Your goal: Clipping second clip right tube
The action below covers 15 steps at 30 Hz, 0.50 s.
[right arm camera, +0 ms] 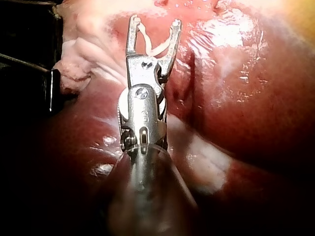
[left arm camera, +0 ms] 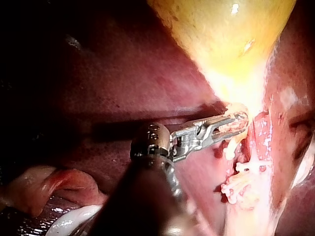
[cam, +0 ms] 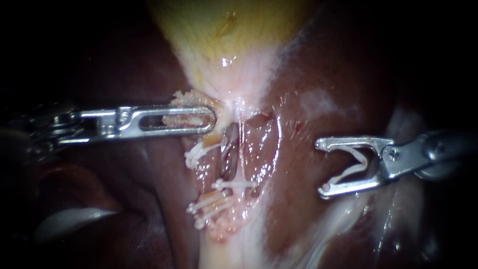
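Nearest the camera, the right instrument (cam: pixel 320 168) is hovering over the liver (cam: pixel 338 74), well out to the side of the gallbladder (cam: pixel 224 30) and apart from the tubes; its jaws are standing wide, yet both are bearing on an open clip (cam: pixel 356 167), whose white legs are lying along their inner faces. The left instrument (cam: pixel 212 119) is lying just under the gallbladder's narrow end; its slotted jaws are pressed together and pinching a fold of pale tissue (cam: pixel 186 99) there, which is showing through the slot. Farther in, below the gallbladder, the right tube (cam: pixel 242 149) is showing as a thin pale strand running down from the neck; a single clip (cam: pixel 234 184) is sitting across it low down, and the stretch between that clip and the gallbladder is lying bare. Three more white clips are sitting beside it below the gallbladder: an upper clip (cam: pixel 199 153) just under the left instrument's jaws, and paired clips (cam: pixel 211 201) lower down. Behind everything, the yellow gallbladder is rising out of the dark red liver.
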{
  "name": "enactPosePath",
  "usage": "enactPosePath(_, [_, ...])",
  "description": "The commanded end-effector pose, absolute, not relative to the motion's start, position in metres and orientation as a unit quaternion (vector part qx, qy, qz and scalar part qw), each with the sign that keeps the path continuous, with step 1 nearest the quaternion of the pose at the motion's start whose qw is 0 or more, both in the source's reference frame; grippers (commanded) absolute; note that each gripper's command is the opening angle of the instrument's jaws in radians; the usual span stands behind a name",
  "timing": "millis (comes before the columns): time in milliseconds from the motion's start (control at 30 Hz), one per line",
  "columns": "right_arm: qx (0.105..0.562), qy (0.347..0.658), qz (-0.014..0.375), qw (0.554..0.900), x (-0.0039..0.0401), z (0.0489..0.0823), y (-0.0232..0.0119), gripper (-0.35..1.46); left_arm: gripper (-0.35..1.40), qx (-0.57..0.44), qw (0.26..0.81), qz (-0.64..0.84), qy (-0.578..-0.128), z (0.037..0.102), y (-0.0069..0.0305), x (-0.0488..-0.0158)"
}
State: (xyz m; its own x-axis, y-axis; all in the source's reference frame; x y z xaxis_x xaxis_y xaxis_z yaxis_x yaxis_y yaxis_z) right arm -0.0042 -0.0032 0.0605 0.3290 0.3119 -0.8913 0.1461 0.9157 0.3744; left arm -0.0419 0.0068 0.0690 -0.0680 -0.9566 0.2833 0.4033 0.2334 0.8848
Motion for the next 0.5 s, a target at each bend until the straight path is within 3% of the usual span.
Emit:
enactPosePath(33, [0.198,0.577,0.053,0.791,-0.0042,0.0606,-0.0032,0.5,-0.35,0.287,0.62,-0.549,-0.483,0.069,0.0068,-0.0419])
enactPosePath(500, [0.198,0.577,0.053,0.791,-0.004,0.0606,-0.0032,0.5,-0.35,0.284,0.617,-0.559,-0.476,0.0663,0.0095,-0.0376])
